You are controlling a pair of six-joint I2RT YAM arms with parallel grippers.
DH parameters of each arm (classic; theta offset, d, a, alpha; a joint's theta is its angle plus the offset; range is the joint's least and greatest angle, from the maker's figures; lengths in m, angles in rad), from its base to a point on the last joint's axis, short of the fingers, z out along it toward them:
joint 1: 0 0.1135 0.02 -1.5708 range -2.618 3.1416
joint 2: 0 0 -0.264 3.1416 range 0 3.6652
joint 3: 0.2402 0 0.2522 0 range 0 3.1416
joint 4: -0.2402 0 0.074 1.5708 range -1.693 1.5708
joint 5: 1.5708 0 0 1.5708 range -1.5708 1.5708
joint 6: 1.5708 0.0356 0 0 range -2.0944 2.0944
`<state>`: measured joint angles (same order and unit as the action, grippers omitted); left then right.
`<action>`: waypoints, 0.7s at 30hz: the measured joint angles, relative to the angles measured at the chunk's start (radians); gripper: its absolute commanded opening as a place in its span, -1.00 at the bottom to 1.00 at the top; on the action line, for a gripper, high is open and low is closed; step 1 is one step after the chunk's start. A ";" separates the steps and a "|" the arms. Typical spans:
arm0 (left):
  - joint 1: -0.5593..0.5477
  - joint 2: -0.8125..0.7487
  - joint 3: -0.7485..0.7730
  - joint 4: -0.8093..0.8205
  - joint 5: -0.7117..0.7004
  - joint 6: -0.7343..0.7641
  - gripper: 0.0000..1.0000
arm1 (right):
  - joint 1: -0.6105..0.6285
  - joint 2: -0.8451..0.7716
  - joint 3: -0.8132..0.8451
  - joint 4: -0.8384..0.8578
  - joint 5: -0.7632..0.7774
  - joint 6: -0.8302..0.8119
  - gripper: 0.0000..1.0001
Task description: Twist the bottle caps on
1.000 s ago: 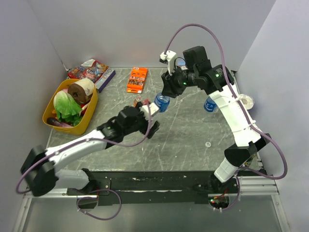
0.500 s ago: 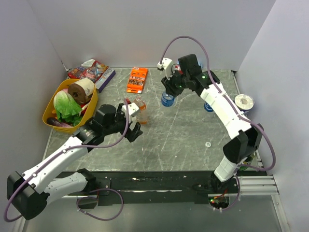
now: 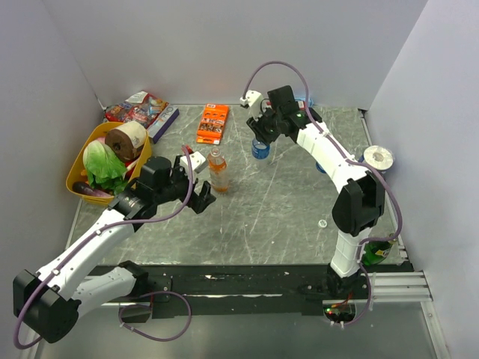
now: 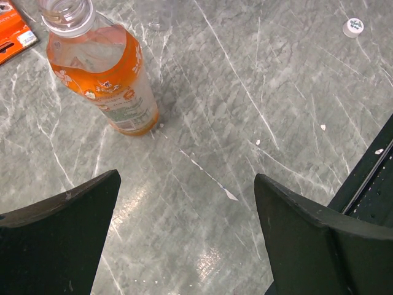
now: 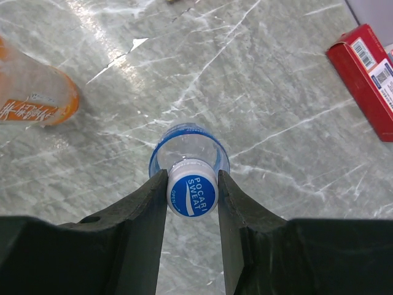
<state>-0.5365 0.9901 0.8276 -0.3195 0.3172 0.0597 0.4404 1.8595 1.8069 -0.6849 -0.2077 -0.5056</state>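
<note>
**Step in hand: right arm setting down a capped blue-label bottle**

Top view: the right gripper [image 3: 260, 140] stood over the blue-label bottle [image 3: 260, 152] at the far middle of the table [image 3: 292, 202]. The left gripper [image 3: 200, 197] lay just beside the orange-drink bottle [image 3: 218, 172], not touching it. A whitish cap [image 3: 322, 223] lay loose, well apart toward the near right.
Left wrist view: the jaws were spread wide and empty, and the orange-drink bottle's neck was bare.
Right wrist view: the jaws were clamped on the blue Pocari Sweat cap [image 5: 193, 195], which sat on the bottle's neck.
Judgement: setting the bottle down appeared to be under way. The next move calls for release of the cap. The whitish cap probably fits the orange-drink bottle.
</note>
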 measured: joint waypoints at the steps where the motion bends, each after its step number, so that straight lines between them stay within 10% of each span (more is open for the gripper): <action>1: 0.001 0.000 0.000 0.000 0.000 0.000 0.92 | 0.000 0.000 0.002 0.000 0.003 0.000 -0.71; 8: 0.012 0.000 0.000 0.000 0.011 0.003 0.93 | 0.000 0.010 0.007 0.002 0.031 0.010 -0.12; 21: 0.018 0.010 0.000 0.008 0.038 0.003 0.93 | -0.002 0.071 0.034 0.006 0.069 0.037 0.24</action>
<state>-0.5182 1.0004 0.8276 -0.3119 0.3550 0.0628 0.4381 1.9305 1.8412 -0.6785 -0.1390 -0.4690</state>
